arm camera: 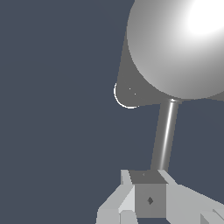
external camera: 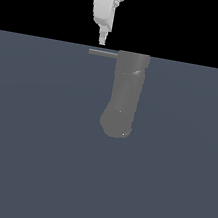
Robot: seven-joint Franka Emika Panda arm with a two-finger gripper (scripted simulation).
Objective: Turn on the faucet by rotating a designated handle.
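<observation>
On a flat slate-blue floor [external camera: 31, 158] under black background, the white end effector [external camera: 102, 41], opening indiscernible, hovers at upper centre just above the thin grey rod handle [external camera: 103, 53] of the thick dark-grey cylindrical faucet [external camera: 124, 96].

Faucet [external camera: 124, 96]: matte dark grey throughout, unpatterned; in the wrist view its rounded end [arm camera: 183, 43] shades from mid-grey to a white glare. Handle [external camera: 103, 53]: the same grey, with a pale highlight streak along its length. Tool [external camera: 102, 41]: plain white to light grey; counter [external camera: 29, 142]: uniform slate blue-grey beneath a black background.
</observation>
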